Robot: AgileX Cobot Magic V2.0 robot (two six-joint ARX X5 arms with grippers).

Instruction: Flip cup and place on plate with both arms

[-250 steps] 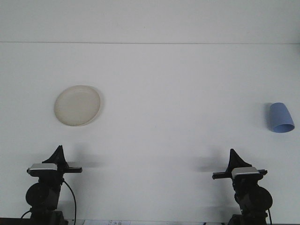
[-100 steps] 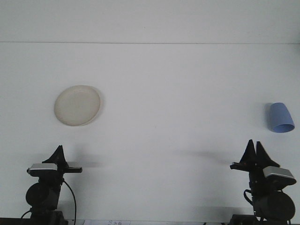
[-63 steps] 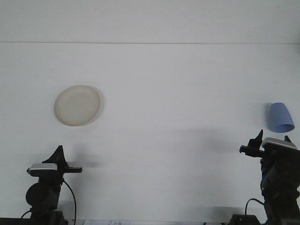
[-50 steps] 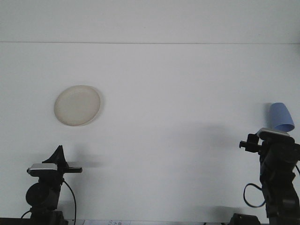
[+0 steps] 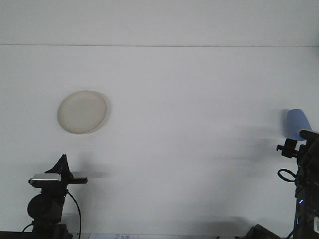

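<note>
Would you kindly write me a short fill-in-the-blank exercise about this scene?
1. The cup is coloured ____.
2. The plate lies on the table's ____ half.
3. The arm nearest the cup is the ____ arm.
4. The plate holds ____.

Missing words: blue; left; right; nothing

White table, plain white wall behind it, thin seam where they meet

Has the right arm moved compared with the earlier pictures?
Yes. The right arm has risen and swung toward the right edge of the view, up to the blue cup, whose lower part it now hides. The plate has not shifted.
</note>
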